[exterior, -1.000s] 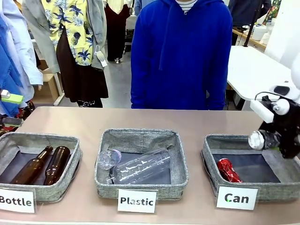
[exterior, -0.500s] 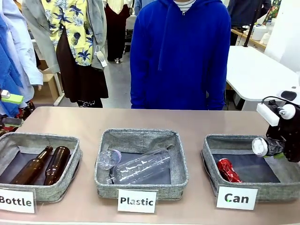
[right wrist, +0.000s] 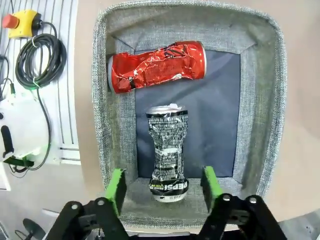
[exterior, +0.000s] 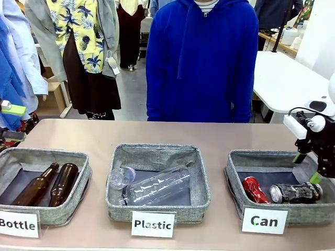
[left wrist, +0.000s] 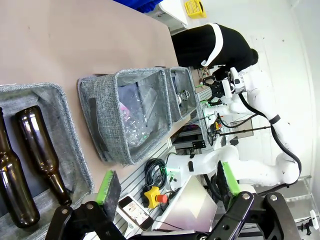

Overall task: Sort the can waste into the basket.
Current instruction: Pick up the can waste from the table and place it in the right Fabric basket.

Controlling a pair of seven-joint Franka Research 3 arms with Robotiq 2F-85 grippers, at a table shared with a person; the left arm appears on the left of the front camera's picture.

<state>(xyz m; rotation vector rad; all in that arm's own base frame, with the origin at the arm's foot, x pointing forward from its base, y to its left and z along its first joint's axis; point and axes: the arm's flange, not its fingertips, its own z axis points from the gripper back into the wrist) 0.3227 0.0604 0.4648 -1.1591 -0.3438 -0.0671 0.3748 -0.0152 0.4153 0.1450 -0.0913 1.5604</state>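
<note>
The grey basket [exterior: 233,177] labelled "Can" stands at the table's front right. Two crushed cans lie on its dark bottom: the red can [exterior: 255,189] at the left and the black can [exterior: 296,192] beside it at the right. My right gripper [exterior: 309,167] hangs open just above the basket's right side, touching neither can. From the right wrist, the black can [right wrist: 167,150] lies free below my right gripper [right wrist: 162,186], with the red can [right wrist: 157,66] beyond it inside the basket [right wrist: 112,100]. My left gripper [left wrist: 168,182] is open and holds nothing, off the table's left edge [exterior: 9,123].
A "Plastic" basket [exterior: 157,209] with clear bottles stands front centre. A "Bottle" basket [exterior: 78,180] with two brown bottles [exterior: 49,183] is at the front left. A person in a blue hoodie [exterior: 201,63] stands at the far side. Bare tabletop lies behind the baskets.
The right gripper held the black can above the basket. It has opened, and the can has dropped to lie beside the red one. The left arm has not moved.
</note>
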